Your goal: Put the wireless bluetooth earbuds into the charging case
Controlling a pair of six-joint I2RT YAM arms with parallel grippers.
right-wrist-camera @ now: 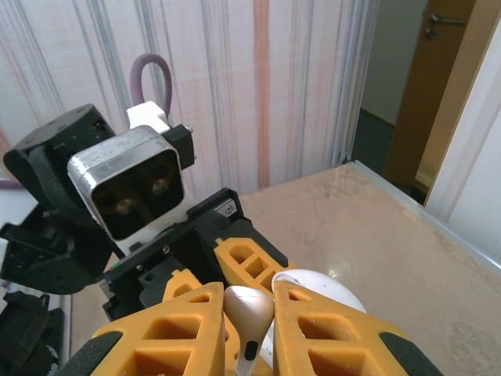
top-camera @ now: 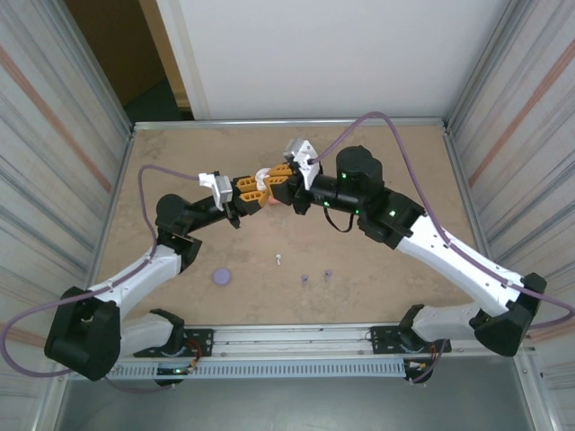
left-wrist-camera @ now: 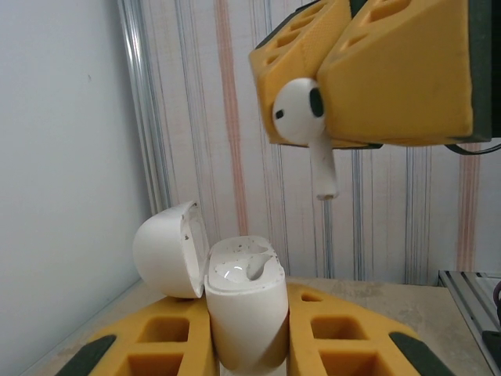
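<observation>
My left gripper [left-wrist-camera: 249, 348] is shut on a white charging case [left-wrist-camera: 244, 309], held upright with its lid [left-wrist-camera: 168, 249] hinged open to the left. Both sockets of the case are empty. Above it, my right gripper [right-wrist-camera: 249, 317] is shut on a white earbud [right-wrist-camera: 250, 307], whose stem [left-wrist-camera: 324, 168] points down, a little right of the case mouth and clear of it. In the top view both grippers [top-camera: 254, 190] [top-camera: 282, 178] meet above the table's middle. On the table lie another white earbud [top-camera: 279, 259] and two purple earbuds [top-camera: 305, 278] [top-camera: 327, 273].
A purple round piece [top-camera: 221, 277] lies on the table left of the loose earbuds. Striped walls close in the table on both sides, and a white panel stands at the back. A metal rail [top-camera: 296, 337] runs along the near edge.
</observation>
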